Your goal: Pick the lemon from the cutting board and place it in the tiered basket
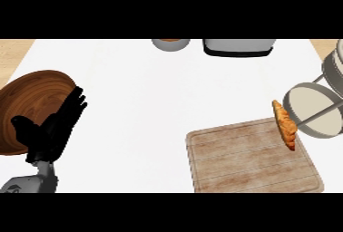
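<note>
Cutting board of pale, grooved wood lies flat at the lower right of the white worktop, its far right corner turned toward the basket. At the left edge sits a round, dark brown wooden plate, partly cut off by the view. On the right stands the grey wire tiered basket; its round lower tier with a pale floor is just beside the board, and a second tier shows above it at the edge. At the far side of the worktop is a white appliance with a black base, only partly in view.

The black left robot hand shows at the left, over the near rim of the wooden plate, fingers straight and spread a little, holding nothing.

An orange-brown, elongated, croissant-like piece of food is seen at the board's far right edge, between the board and the lower tier. Whether it touches the tier cannot be told.

A small grey bowl sits beside the appliance, on its left.
</note>
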